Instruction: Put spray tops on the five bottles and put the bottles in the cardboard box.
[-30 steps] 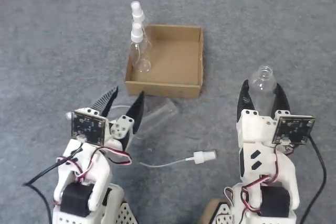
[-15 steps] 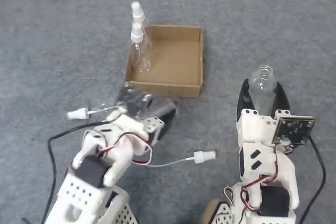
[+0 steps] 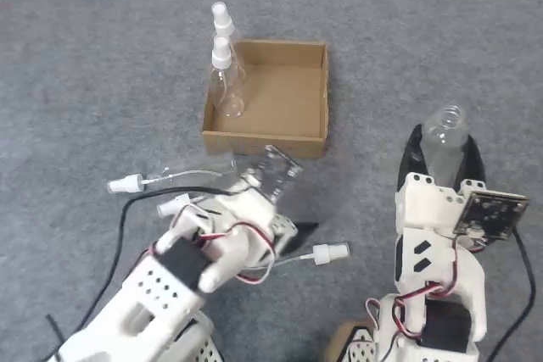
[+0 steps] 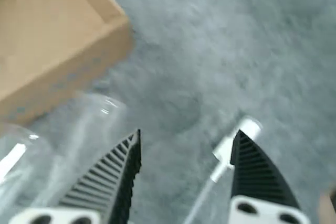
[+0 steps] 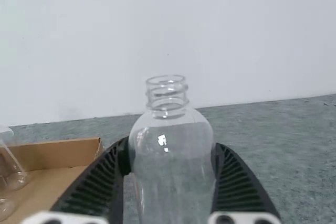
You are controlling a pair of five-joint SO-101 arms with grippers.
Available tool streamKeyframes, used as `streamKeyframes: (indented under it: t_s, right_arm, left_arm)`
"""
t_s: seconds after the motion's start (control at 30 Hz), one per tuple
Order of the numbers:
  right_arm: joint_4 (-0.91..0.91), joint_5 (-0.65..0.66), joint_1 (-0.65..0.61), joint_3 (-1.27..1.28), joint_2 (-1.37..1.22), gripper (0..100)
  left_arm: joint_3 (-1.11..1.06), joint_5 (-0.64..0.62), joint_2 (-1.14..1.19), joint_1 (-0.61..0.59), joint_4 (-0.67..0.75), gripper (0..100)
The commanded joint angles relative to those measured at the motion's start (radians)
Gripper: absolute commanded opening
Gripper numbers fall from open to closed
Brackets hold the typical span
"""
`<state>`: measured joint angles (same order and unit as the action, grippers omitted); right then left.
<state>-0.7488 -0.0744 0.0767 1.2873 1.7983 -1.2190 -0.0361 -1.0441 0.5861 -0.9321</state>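
My right gripper (image 3: 443, 148) is shut on an upright clear bottle (image 3: 447, 137) with an uncapped neck (image 5: 167, 88), right of the cardboard box (image 3: 280, 99). Two capped bottles (image 3: 225, 74) stand in the box's left corner. My left gripper (image 4: 188, 135) is open, low over the carpet in front of the box. A loose spray top (image 4: 245, 128) lies by one of its fingers (image 4: 251, 166), and a clear bottle (image 4: 86, 127) lies on its side by the other. In the high view that spray top (image 3: 329, 253) lies just right of the left gripper (image 3: 295, 228).
Another spray top (image 3: 125, 184) with its thin tube lies on the grey carpet (image 3: 102, 82) to the left. The box's front wall (image 4: 63, 82) is close behind the lying bottle. A white wall (image 5: 168, 24) borders the far side.
My left arm has swung forward and to the right, down towards the loose spray top, uncovering the spray top on the left. My right arm has shifted slightly right with its bottle.
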Motion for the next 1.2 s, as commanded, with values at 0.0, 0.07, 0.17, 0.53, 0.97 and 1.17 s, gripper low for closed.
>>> streamKeyframes:
  t_s: [0.0,0.07,0.17,0.53,0.97,1.17]
  right_arm:
    - [0.024,-0.012,0.013,-0.011,0.018,7.1]
    - [0.024,-0.012,0.012,-0.011,0.018,7.1]
    - [0.024,-0.012,0.008,-0.011,0.018,7.2]
    - [0.024,-0.012,0.007,-0.011,0.018,7.3]
    - [0.024,-0.012,0.007,-0.011,0.018,7.3]
    - [0.024,-0.012,0.007,-0.011,0.018,7.3]
  left_arm:
    - [0.070,0.009,0.103,0.061,0.026,26]
    - [0.082,0.009,0.141,0.072,0.035,26]
    - [0.102,0.009,0.189,0.072,0.038,26]
    - [0.145,0.038,0.376,0.133,0.109,26]
    - [0.280,0.109,0.690,0.160,0.124,25]
    - [0.358,0.115,0.818,0.161,0.106,21]
